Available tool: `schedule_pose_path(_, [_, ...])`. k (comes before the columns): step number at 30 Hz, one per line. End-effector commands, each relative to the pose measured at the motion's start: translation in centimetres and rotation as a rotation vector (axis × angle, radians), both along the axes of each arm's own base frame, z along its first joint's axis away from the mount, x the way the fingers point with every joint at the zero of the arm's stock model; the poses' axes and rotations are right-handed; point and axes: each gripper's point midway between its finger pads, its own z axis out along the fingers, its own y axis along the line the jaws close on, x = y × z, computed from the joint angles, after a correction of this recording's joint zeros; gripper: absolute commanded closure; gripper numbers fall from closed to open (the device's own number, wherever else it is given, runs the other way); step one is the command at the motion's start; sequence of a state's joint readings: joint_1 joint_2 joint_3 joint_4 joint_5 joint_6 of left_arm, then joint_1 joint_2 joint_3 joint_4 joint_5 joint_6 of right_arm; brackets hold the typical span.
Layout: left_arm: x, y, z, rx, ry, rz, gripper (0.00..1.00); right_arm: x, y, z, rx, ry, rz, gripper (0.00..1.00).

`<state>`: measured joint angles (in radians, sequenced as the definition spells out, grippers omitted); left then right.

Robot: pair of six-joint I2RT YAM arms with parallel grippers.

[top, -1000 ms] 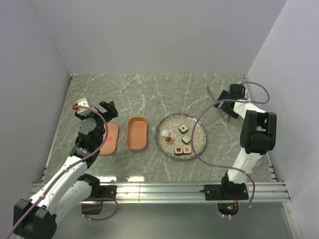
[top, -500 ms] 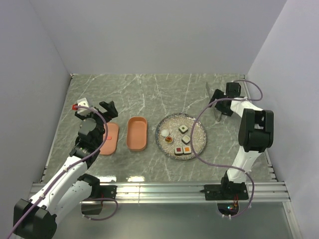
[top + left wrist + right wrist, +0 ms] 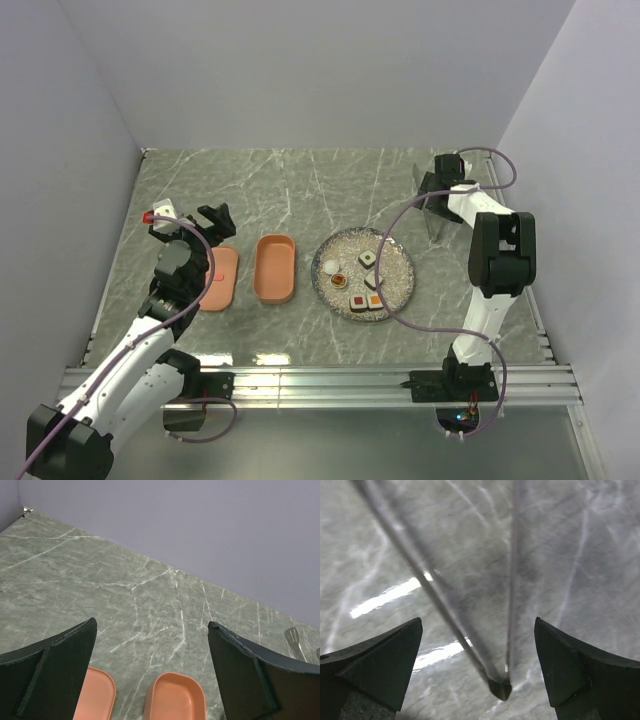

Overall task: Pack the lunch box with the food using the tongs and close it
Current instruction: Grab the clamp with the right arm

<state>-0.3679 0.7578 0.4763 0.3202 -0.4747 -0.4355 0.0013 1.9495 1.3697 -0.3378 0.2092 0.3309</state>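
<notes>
On a stretched arm, the right gripper (image 3: 437, 192) is hanging over the tongs (image 3: 512, 605) at the far right of the table (image 3: 300, 190), jaws wide and straddling their V. The left gripper (image 3: 190, 222), equally wide, is hovering by the lid (image 3: 218, 278) and lunch box (image 3: 275, 267). The food (image 3: 362, 282) is sitting on the plate (image 3: 400, 255).

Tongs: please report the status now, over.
Both open: left gripper near lid, right gripper straddling tongs, no grip yet. Lunch box empty, food on plate. Nothing seen blocking.
</notes>
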Motion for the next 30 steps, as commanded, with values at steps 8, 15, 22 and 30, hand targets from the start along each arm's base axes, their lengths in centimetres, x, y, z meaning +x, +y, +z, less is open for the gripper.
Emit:
schedule_pose_path(8, [-0.2,0.1,1.1,-0.024,-0.048,-0.004,0.01,-0.1,-0.4,0.2,-0.072,0.033,-0.012,0.0])
schedule_pose_path(15, [-0.3,0.1,1.3,-0.029,-0.055,-0.008,0.01,0.2,-0.3,-1.4,-0.057,0.112,0.014,0.0])
schedule_pose_path(22, [-0.4,0.1,1.3,-0.029,-0.057,-0.011,0.01,0.4,-0.1,-2.1,-0.03,0.135,0.026,0.04])
schedule_pose_path(30, [-0.6,0.1,1.5,-0.031,-0.063,-0.012,0.01,0.3,0.5,-3.6,0.0,0.173,0.043,0.11])
